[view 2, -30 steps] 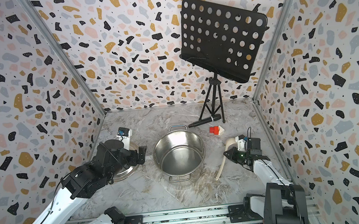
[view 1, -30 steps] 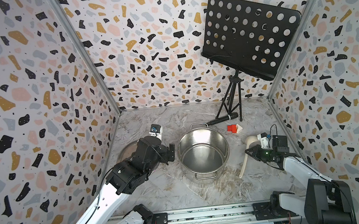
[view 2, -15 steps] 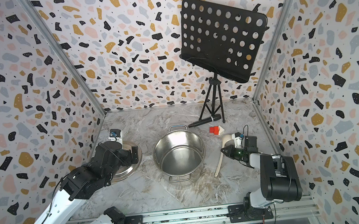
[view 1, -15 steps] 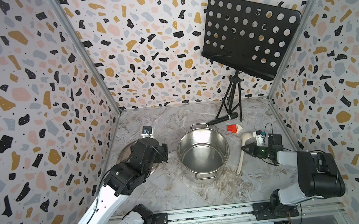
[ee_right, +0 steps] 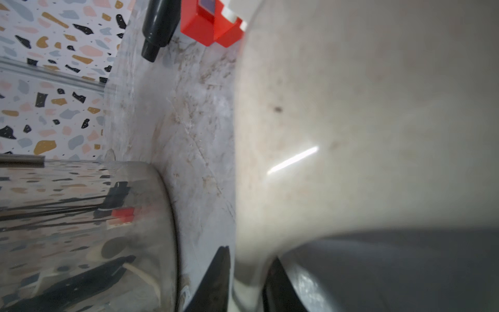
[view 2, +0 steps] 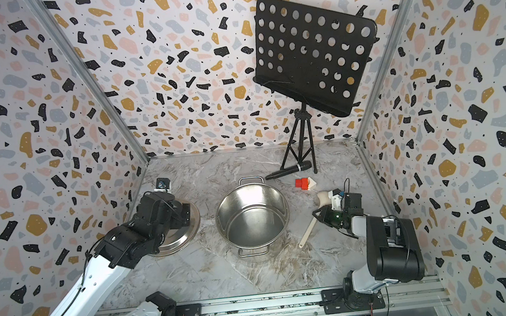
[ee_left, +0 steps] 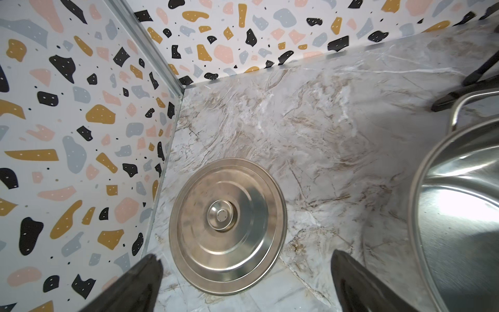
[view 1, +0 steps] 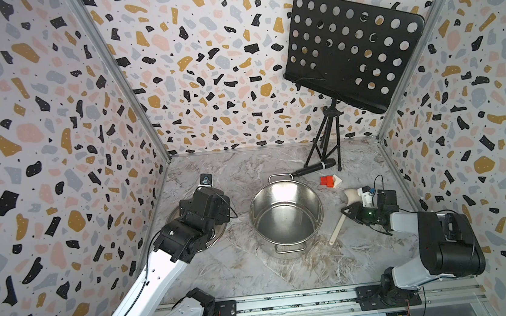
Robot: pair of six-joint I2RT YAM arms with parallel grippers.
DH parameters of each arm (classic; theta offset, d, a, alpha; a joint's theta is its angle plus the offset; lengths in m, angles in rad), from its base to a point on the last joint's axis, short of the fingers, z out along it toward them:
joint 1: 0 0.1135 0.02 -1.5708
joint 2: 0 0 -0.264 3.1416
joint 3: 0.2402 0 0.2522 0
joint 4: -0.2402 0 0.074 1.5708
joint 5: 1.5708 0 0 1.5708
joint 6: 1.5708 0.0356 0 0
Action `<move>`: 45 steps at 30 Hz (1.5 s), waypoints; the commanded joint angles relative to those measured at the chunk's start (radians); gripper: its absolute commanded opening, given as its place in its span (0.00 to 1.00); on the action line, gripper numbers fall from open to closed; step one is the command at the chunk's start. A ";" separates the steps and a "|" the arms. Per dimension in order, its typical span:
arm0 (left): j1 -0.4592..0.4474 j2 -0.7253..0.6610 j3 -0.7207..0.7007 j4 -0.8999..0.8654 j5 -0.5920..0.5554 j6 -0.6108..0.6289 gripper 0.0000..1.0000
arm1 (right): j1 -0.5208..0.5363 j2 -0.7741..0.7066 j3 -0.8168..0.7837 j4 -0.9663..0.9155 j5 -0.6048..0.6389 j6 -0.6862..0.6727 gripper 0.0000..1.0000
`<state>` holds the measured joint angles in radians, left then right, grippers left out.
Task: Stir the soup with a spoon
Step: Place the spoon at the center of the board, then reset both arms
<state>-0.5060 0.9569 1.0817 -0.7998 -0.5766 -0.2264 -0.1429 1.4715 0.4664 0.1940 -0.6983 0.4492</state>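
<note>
The cream-white spoon (view 1: 338, 227) lies on the marble floor to the right of the empty steel pot (view 1: 307, 191), bowl toward the back wall. My right gripper (view 1: 347, 211) sits low at its neck. In the right wrist view the spoon (ee_right: 351, 121) fills the frame and its neck runs between the right gripper's (ee_right: 249, 254) two black fingers. They stand slightly apart from it, open, with a thin gap at each side. My left gripper (ee_left: 244, 254) hangs wide open and empty above the pot's lid (ee_left: 226, 229).
A black microphone (view 1: 313, 169) and a red and white block (view 1: 326, 181) lie behind the pot. The black music stand (view 1: 352, 48) rises on its tripod at the back right. The lid (view 2: 183, 235) lies flat near the left wall. Patterned walls close three sides.
The left arm has drawn back from the pot toward the lid. The right arm has folded down low beside the spoon, which shifted slightly, and its fingers have parted a little.
</note>
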 commanded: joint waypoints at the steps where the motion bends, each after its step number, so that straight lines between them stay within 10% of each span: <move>1: 0.056 0.039 -0.036 0.082 -0.008 0.027 0.99 | -0.003 -0.075 0.016 -0.122 0.081 0.006 0.33; 17: 0.306 0.106 -0.319 0.529 0.102 0.133 0.99 | 0.014 -0.387 0.325 -0.667 0.663 -0.194 0.88; 28: 0.355 0.140 -0.601 1.063 0.294 0.224 0.99 | 0.053 -0.341 0.024 0.247 0.525 -0.463 1.00; 45: 0.386 0.373 -0.778 1.585 0.434 0.269 0.99 | 0.111 0.023 -0.139 0.718 0.581 -0.468 1.00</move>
<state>-0.1303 1.2823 0.3187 0.6086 -0.1783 0.0338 -0.0372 1.4483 0.3344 0.7666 -0.1341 -0.0193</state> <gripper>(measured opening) 0.993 0.994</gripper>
